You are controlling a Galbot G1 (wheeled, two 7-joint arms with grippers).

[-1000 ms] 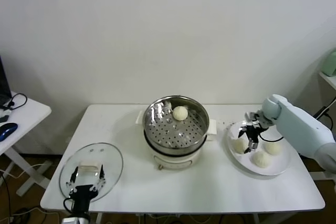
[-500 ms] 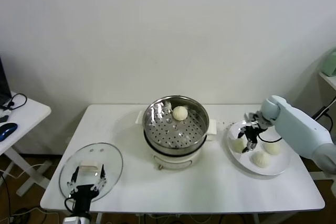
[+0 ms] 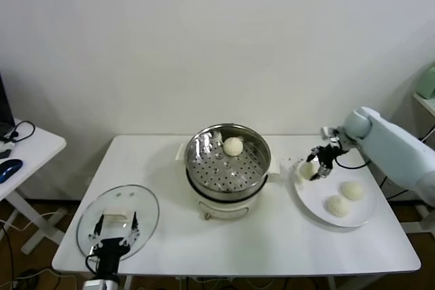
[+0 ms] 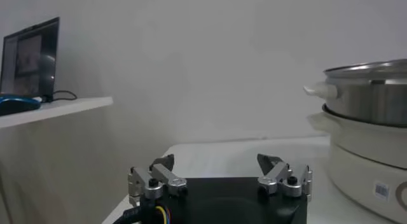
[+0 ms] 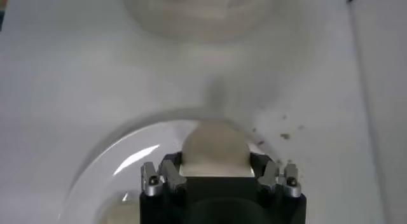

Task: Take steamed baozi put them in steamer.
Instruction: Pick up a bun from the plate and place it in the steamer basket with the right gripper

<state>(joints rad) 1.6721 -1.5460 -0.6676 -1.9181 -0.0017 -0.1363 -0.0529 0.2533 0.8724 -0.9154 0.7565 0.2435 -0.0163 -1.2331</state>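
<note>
- right pincer (image 3: 314, 170) grips 1 round cream-white bun (image 3: 306, 169) above the white round plate (image 3: 319, 202)
- round shiny steel steamer (image 3: 228, 168) at table centre
- left pincer (image 3: 109, 244) idle, fingers spread

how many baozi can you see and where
4: one baozi in the steamer, one held in the right gripper over the plate's edge, two lying on the plate. None appear hidden.

Even bright overhead light from my head view; soft shadows on the table (image 3: 272, 236), glare on the steamer (image 3: 228, 161) rim. Right wrist view blurry, background unfocused.
</note>
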